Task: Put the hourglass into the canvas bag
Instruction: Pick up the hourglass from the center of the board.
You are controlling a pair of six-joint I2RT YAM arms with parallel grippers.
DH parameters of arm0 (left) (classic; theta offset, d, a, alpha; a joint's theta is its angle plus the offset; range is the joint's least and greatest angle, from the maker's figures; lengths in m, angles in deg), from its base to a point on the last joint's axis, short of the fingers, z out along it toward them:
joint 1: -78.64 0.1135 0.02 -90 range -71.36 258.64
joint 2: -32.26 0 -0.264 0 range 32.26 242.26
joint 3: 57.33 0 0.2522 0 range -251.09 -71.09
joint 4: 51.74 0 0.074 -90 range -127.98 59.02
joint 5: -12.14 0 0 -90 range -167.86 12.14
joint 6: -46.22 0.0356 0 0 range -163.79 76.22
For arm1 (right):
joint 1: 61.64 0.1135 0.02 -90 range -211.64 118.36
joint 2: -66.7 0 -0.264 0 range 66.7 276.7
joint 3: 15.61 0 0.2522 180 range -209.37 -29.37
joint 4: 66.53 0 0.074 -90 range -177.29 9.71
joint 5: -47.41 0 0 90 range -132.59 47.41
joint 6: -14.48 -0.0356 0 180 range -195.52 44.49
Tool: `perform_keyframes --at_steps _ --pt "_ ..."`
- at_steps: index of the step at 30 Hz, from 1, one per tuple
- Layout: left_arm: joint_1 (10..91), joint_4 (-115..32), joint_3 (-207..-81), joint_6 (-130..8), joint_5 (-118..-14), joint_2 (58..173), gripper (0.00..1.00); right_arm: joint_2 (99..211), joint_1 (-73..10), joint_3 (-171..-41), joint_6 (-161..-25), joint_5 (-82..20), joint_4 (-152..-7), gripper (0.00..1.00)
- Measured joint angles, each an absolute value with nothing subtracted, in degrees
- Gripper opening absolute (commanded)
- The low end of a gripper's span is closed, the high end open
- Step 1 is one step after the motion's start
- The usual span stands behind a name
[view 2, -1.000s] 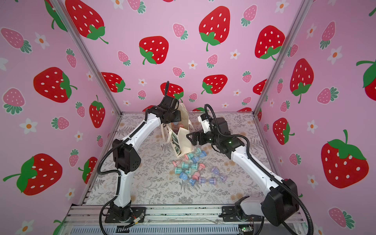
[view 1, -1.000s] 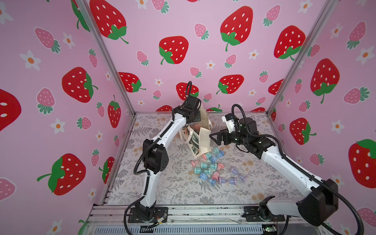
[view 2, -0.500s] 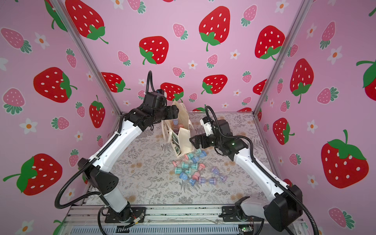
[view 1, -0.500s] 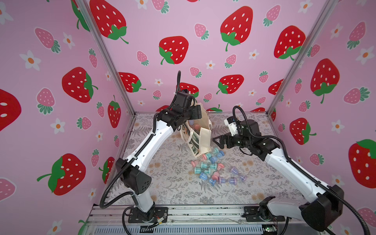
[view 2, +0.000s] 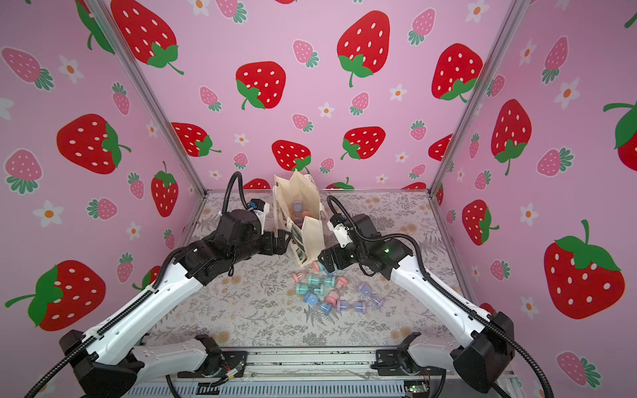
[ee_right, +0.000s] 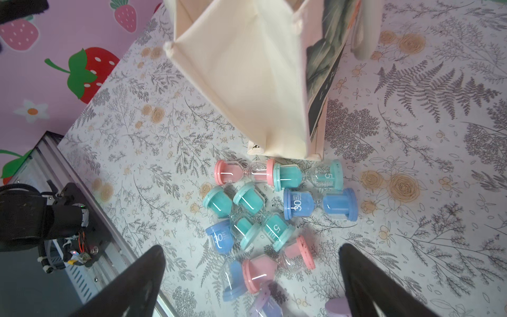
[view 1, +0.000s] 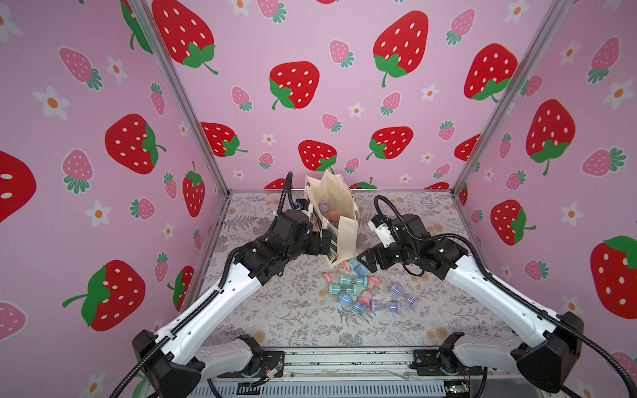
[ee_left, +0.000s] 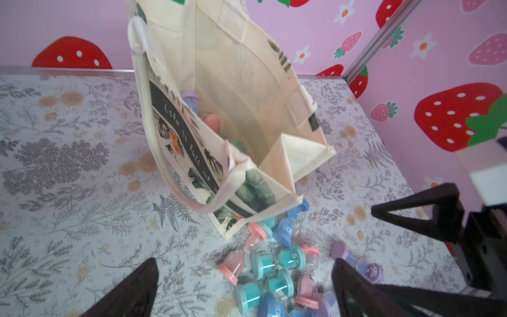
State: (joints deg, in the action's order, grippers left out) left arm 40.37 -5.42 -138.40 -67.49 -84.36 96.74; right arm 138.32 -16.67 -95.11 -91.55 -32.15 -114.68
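Observation:
The cream canvas bag [view 1: 339,203] [view 2: 306,196] stands open at the back middle of the table, its leaf print and dark lettered band clear in the left wrist view [ee_left: 247,82]. Inside it lie a purple hourglass [ee_left: 190,100] and a pink hourglass [ee_left: 212,120]. Several more hourglasses [view 1: 358,289] [ee_right: 274,214], teal, blue, pink and purple, lie in a heap in front of the bag. My left gripper [view 1: 320,241] [ee_left: 244,266] is open and empty beside the bag's printed side. My right gripper [view 1: 365,258] [ee_right: 251,248] hangs open and empty over the heap, by the bag's plain side.
The floral table mat [view 1: 275,310] is walled in by pink strawberry panels [view 1: 310,86] at the back and on both sides. The metal rail [view 1: 344,358] with the arm bases runs along the front edge. The bag's handle [ee_left: 142,82] droops on the left gripper's side.
My left arm has moved from over the bag's mouth to the bag's side, and its jaws have opened wide. The right gripper has sunk slightly toward the heap, still open.

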Motion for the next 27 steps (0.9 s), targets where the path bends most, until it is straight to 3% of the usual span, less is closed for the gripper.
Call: perform_keyframes --at_steps 12,27 --pt "38.08 -5.42 -121.24 -70.02 -78.11 83.56 0.99 143.50 -5.09 -89.60 -91.63 -37.01 -118.05 0.96" --pt "36.57 -6.16 -110.86 -75.36 -77.50 76.66 0.99 149.27 2.52 -84.64 -96.92 -40.22 -117.59 0.80"
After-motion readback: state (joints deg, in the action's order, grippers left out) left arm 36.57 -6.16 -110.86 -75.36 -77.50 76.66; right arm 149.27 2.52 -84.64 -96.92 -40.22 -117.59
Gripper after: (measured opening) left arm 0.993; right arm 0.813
